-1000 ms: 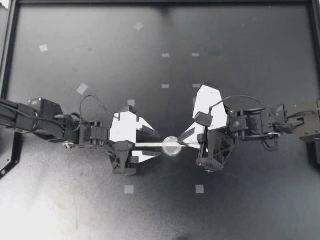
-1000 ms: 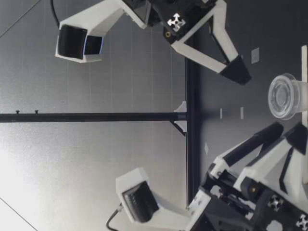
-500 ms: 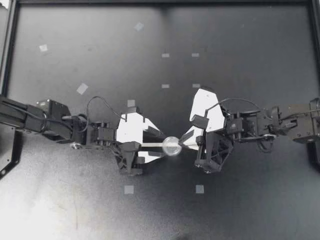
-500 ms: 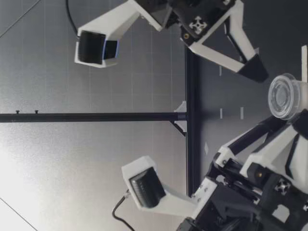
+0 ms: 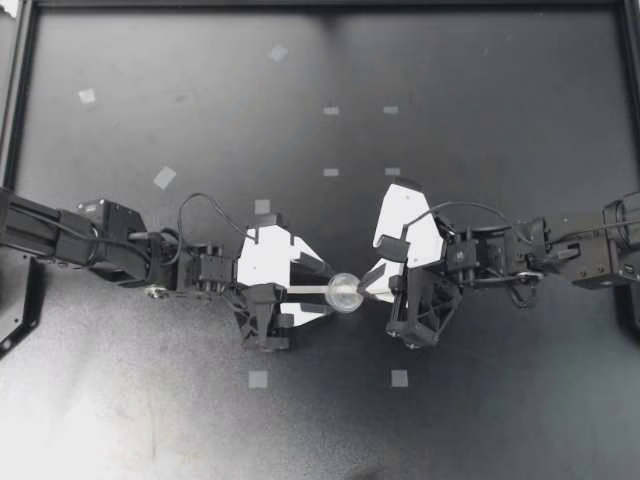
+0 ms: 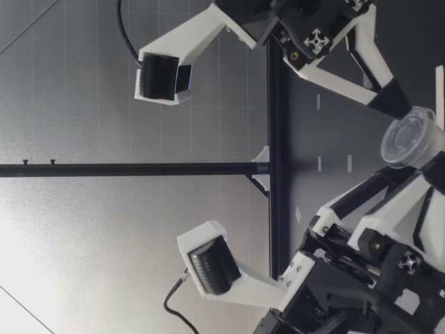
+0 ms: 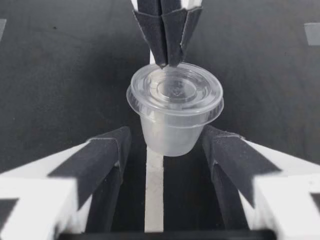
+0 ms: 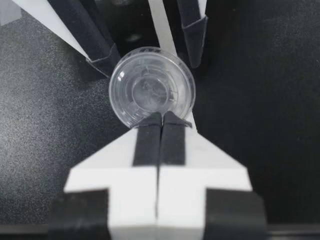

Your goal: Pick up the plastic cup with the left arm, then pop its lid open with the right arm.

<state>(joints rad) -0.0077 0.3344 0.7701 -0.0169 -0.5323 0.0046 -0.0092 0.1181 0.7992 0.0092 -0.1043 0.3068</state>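
My left gripper (image 5: pixel 328 292) is open around the small clear cup (image 5: pixel 344 293) at the middle of the table (image 5: pixel 200 430). Its two dark pads (image 7: pixel 107 155) are apart on either side of the cup's body, below the rim. My right gripper (image 5: pixel 365 284) is meeting it from the opposite side with its fingers (image 8: pixel 148 145) pressed together, their tips touching the edge of the cup's clear lid (image 7: pixel 175 89). The lid is showing raised rings, and any lettering moulded into it is too faint to read. The cup is resting on a white tape strip (image 7: pixel 154 195) and is looking tilted in the low view. Small tape squares (image 5: pixel 258 379) are lying near both grippers, apart from the cup. The right fingertips are hiding a little of the lid's rim in the right wrist view
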